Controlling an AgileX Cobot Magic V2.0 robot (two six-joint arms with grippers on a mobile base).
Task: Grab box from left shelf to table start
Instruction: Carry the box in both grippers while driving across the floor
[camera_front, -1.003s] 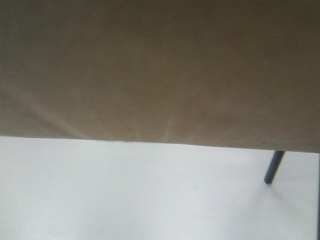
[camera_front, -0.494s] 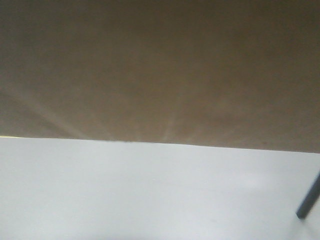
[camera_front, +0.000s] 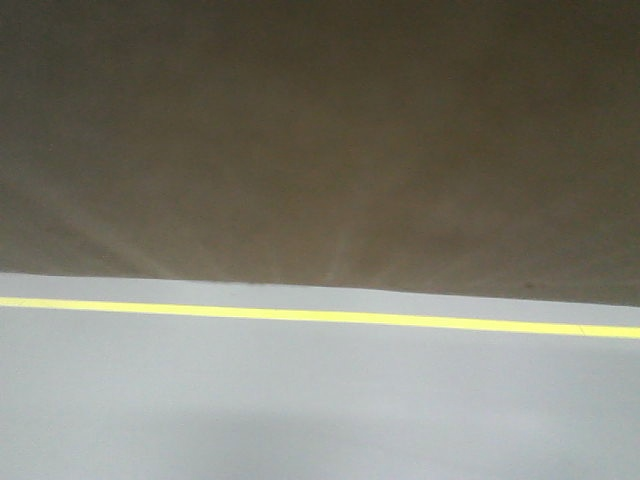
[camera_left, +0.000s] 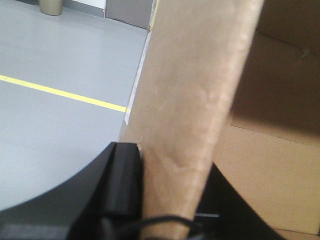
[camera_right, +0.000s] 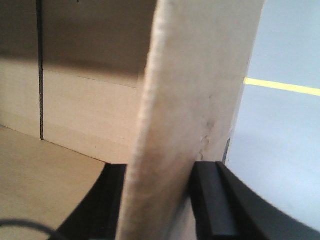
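Note:
The brown cardboard box (camera_front: 320, 130) fills the upper half of the front view, close to the camera and blurred. In the left wrist view my left gripper (camera_left: 172, 200) is shut on one upright wall of the box (camera_left: 190, 90), a black finger (camera_left: 125, 185) on its outer face and the other inside. In the right wrist view my right gripper (camera_right: 160, 200) is shut on the opposite wall of the box (camera_right: 200, 75), one finger (camera_right: 210, 200) outside and one within. The shelf and the table are out of view.
Below the box lies grey floor (camera_front: 300, 400) crossed by a yellow line (camera_front: 320, 317); the line (camera_left: 65, 93) also shows in the left wrist view, and the line (camera_right: 282, 86) in the right wrist view. A tan bin (camera_left: 50, 6) stands far back by a wall.
The pale whitish surface and dark leg under the box have left the front view; grey floor with a yellow line is there now. The box stays held in the same place in frame.

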